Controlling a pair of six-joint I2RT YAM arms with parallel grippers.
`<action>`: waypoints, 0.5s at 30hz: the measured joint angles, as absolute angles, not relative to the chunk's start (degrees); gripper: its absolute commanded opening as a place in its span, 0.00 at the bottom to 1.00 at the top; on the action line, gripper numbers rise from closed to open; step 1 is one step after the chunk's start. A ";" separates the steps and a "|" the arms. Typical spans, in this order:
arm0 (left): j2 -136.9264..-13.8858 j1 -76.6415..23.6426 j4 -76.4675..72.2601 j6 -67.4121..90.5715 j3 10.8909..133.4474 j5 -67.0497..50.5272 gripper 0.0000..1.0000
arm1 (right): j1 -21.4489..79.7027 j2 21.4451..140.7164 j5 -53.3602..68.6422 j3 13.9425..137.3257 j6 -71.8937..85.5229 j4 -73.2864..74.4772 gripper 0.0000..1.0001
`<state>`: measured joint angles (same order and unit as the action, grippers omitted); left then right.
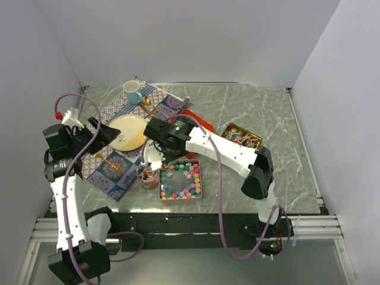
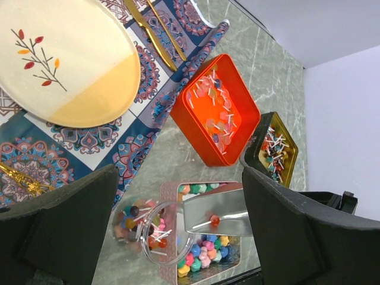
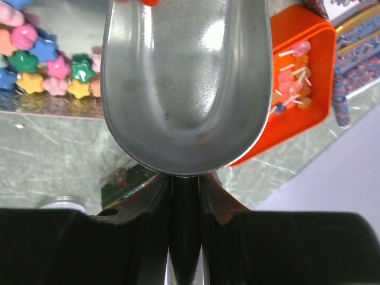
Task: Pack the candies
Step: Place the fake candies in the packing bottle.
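My right gripper (image 1: 159, 144) is shut on the handle of a silver scoop (image 3: 184, 83), whose mouth is held over a clear jar (image 2: 151, 228) of lollipops. One red lollipop (image 2: 215, 220) lies in the scoop (image 2: 219, 211). In the right wrist view the gripper (image 3: 185, 184) clamps the black handle. Pastel star candies (image 1: 180, 181) fill a pink tin (image 2: 168, 191) beside the jar; they also show in the right wrist view (image 3: 41, 59). My left gripper (image 2: 178, 172) is open and empty, hovering over the placemat left of the jar (image 1: 148, 177).
An orange tin (image 1: 199, 122) holds pale lollipops, and a gold tin (image 1: 241, 135) holds colourful lollipops. A cream plate (image 1: 127, 132), a blue cup (image 1: 132, 91) and gold cutlery (image 2: 148, 27) lie on a patterned placemat (image 1: 110, 172) at the left.
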<state>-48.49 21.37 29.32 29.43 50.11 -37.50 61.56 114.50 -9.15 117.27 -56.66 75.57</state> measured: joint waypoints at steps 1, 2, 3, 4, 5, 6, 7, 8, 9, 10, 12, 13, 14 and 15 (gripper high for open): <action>-48.49 21.37 29.21 29.54 50.11 -37.63 0.91 | 61.89 114.50 -9.87 117.36 -56.73 75.66 0.00; -48.58 21.37 28.99 29.65 50.11 -37.74 0.91 | 62.22 114.50 -10.57 117.38 -56.86 75.70 0.00; -48.64 21.37 28.73 29.71 50.11 -37.85 0.91 | 62.63 114.50 -11.42 117.38 -56.99 75.75 0.00; -48.82 21.37 28.51 29.71 50.11 -37.98 0.91 | 63.00 114.50 -12.19 117.38 -57.12 75.75 0.00; -49.06 21.37 28.25 29.74 50.11 -38.22 0.91 | 63.44 114.50 -13.17 117.38 -57.34 75.75 0.00; -49.36 21.37 28.08 29.76 50.11 -38.35 0.91 | 63.86 114.50 -14.06 117.38 -57.56 75.75 0.00; -49.69 21.37 28.01 29.78 50.11 -38.48 0.90 | 64.38 114.48 -15.11 117.36 -57.82 75.77 0.00; -50.02 21.37 27.99 29.82 50.11 -38.65 0.90 | 64.84 114.48 -16.03 117.36 -58.00 75.77 0.00; -50.26 21.37 27.92 29.87 50.11 -38.79 0.90 | 65.19 114.48 -16.69 117.36 -58.11 75.77 0.00; -50.52 21.37 27.83 29.89 50.13 -38.94 0.90 | 65.67 114.48 -17.52 117.36 -58.22 75.77 0.00; -50.98 21.37 27.59 30.04 50.17 -39.22 0.90 | 66.41 114.48 -19.22 117.32 -58.24 75.77 0.00; -51.18 21.37 27.49 30.22 50.17 -39.33 0.90 | 66.63 114.48 -19.90 117.30 -58.24 75.79 0.00; -51.35 21.37 27.35 30.46 50.17 -39.46 0.90 | 66.92 114.45 -20.62 117.23 -58.24 75.79 0.00; -51.57 21.37 27.24 30.72 50.17 -39.57 0.90 | 67.13 114.45 -21.32 117.12 -58.24 75.79 0.00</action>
